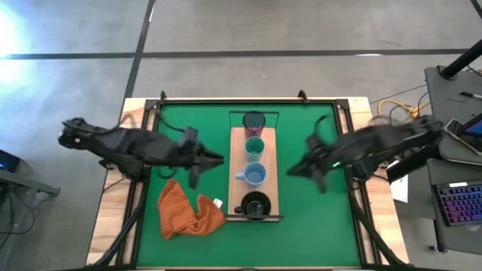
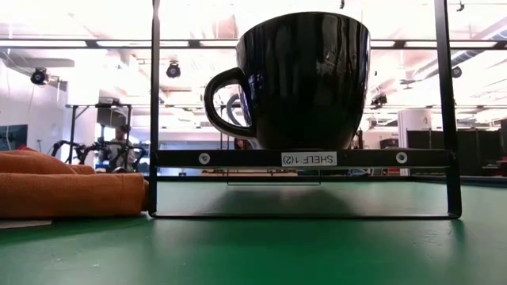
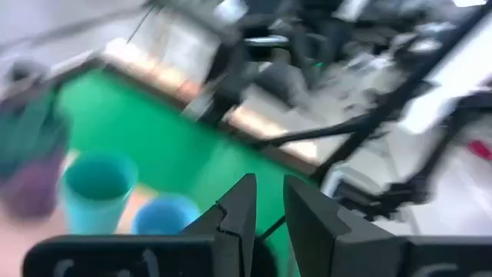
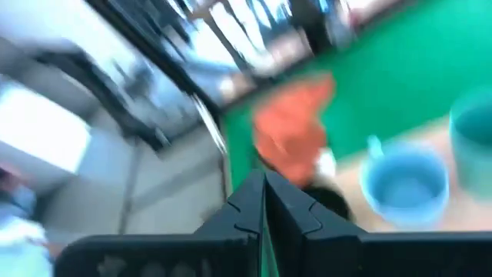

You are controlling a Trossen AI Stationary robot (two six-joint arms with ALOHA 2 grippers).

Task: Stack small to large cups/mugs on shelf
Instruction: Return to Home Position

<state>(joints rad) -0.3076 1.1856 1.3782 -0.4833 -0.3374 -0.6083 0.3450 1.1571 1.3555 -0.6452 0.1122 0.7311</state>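
Four vessels stand in a row on the light-wood shelf board [image 1: 235, 162]: a dark purple cup [image 1: 254, 122] farthest, a teal cup [image 1: 254, 146], a light blue mug [image 1: 254, 175] and a black mug [image 1: 254, 203] nearest, which fills the low view [image 2: 305, 79]. My left gripper [image 1: 218, 158] hovers left of the shelf, its fingers a little apart in the left wrist view [image 3: 267, 211], empty. My right gripper [image 1: 292, 168] hovers right of the shelf, fingers shut together in the right wrist view [image 4: 264, 201], empty.
An orange cloth [image 1: 188, 209] lies crumpled on the green mat [image 1: 316, 226] near the shelf's left front corner; it also shows in the low view [image 2: 63, 186]. Black wire frames [image 2: 154, 111] stand at the shelf's ends. Free mat lies right of and in front of the shelf.
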